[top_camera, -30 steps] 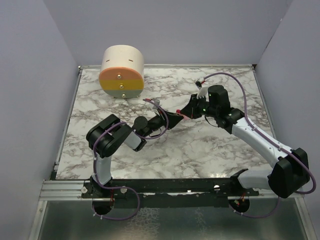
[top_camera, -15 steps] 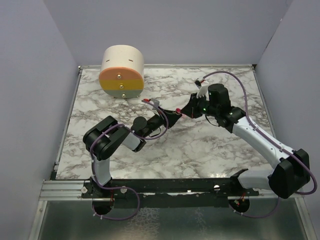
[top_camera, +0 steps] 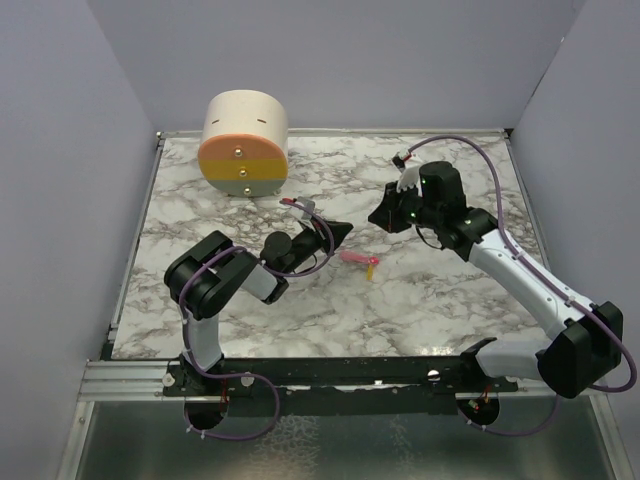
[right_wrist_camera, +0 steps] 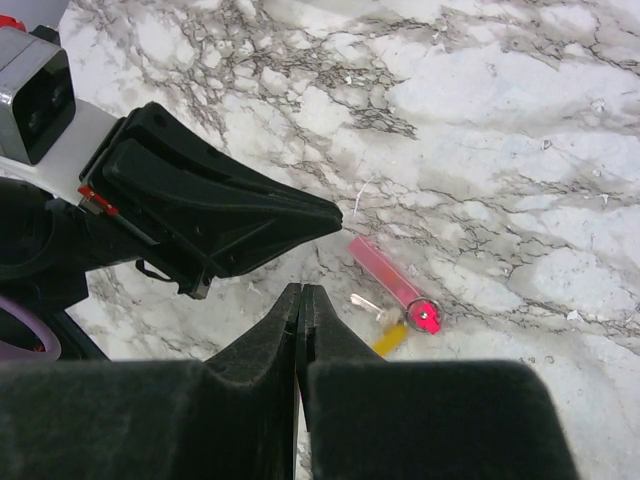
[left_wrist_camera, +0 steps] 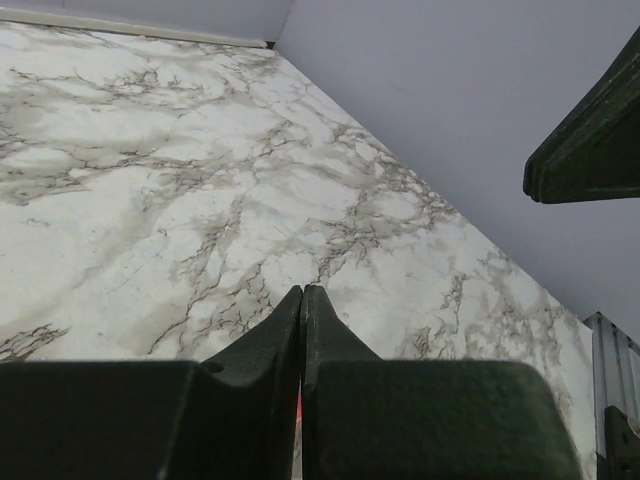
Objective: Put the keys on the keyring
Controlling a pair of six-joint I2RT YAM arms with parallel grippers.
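Keyring (right_wrist_camera: 385, 270) lies on table (right_wrist_camera: 500, 100) beside keys (right_wrist_camera: 389, 340).

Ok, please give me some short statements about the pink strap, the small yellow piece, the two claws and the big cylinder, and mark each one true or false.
1. The slim pink strap lies on the marble table, and no claw holds it. True.
2. The right claw is wide open. False: its fingers are pressed together, with nothing between them.
3. The tiny yellow-orange flat piece lies close to one end of the strap. True.
4. The cream-and-orange cylinder stands at the near right corner of the table. False: it stands at the far left.
5. The left claw grips the strap. False: it is shut and empty, and its tip is apart from the strap.
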